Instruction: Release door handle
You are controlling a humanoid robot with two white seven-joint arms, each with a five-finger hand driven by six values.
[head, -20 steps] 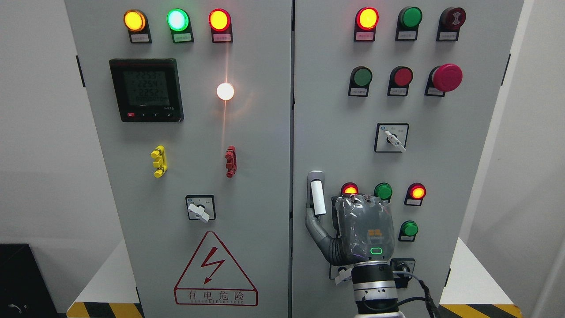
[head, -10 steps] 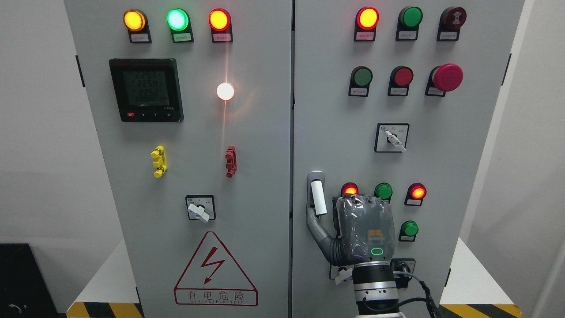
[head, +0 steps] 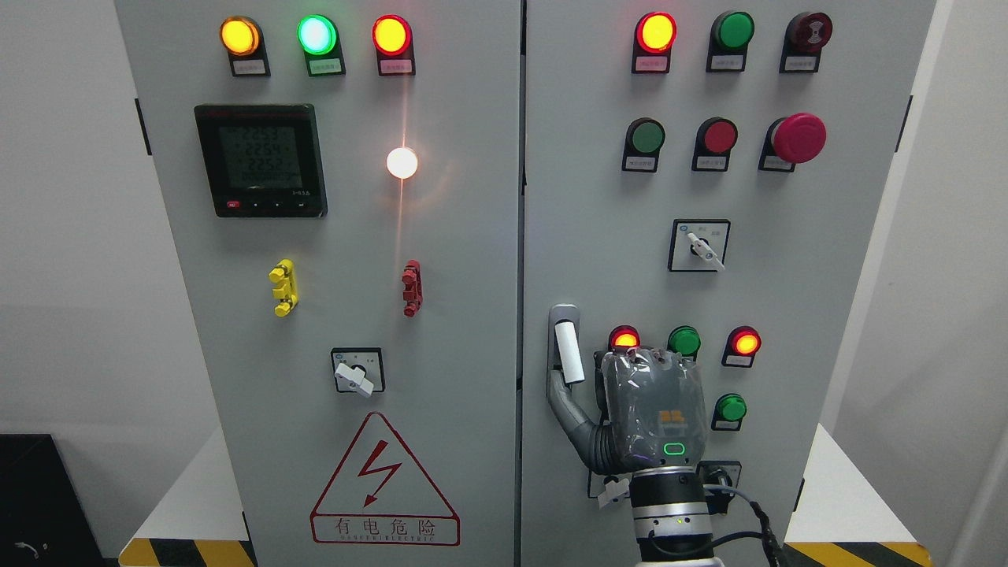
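Head view: right robot hand low on the right cabinet door, back of the palm to the camera. Thumb reaching up-left, tip against the foot of the door handle, just up-left of the palm. Fingers hidden behind the palm, so grip possibly loosened; cannot tell. Versus a second ago: palm and thumb barely moved. No release apparent. Left hand absent.
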